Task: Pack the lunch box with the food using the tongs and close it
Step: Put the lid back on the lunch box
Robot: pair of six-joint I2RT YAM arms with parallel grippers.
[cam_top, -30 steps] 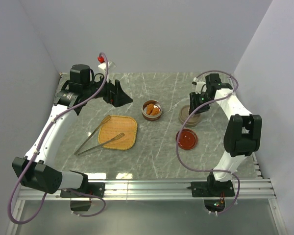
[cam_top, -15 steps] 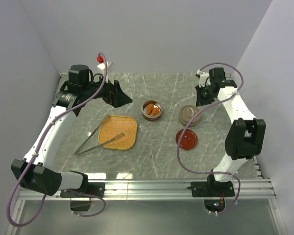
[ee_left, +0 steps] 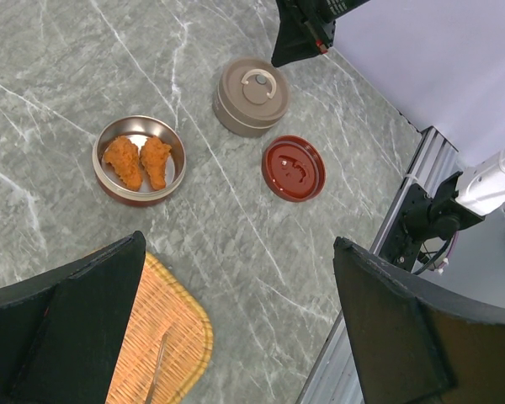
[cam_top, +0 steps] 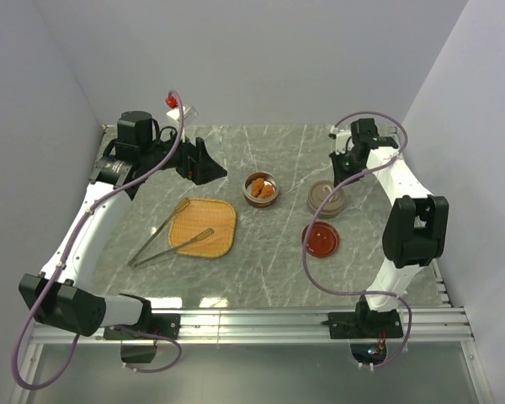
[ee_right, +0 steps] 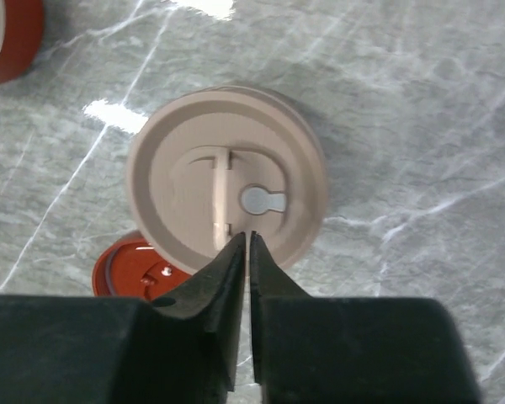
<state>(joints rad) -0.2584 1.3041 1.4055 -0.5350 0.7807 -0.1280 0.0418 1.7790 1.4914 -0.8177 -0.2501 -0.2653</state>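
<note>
Honestly, I count only two nuggets in the open lunch box, the tongs lying unused across the woven tray, left gripper spread empty, right gripper pressed together on nothing above the beige container, so most packing and closing remain.

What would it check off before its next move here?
1. Tongs free to grab, lying across the tray: ok.
2. Left jaws open: ok.
3. Right jaws empty: ok, shut on nothing over the beige box.
4. Nuggets in the bowl: ok.
5. Bowl closed: not ok, the red lid lies apart from it.
6. Beige box contents: cannot tell, its lid is on.
</note>
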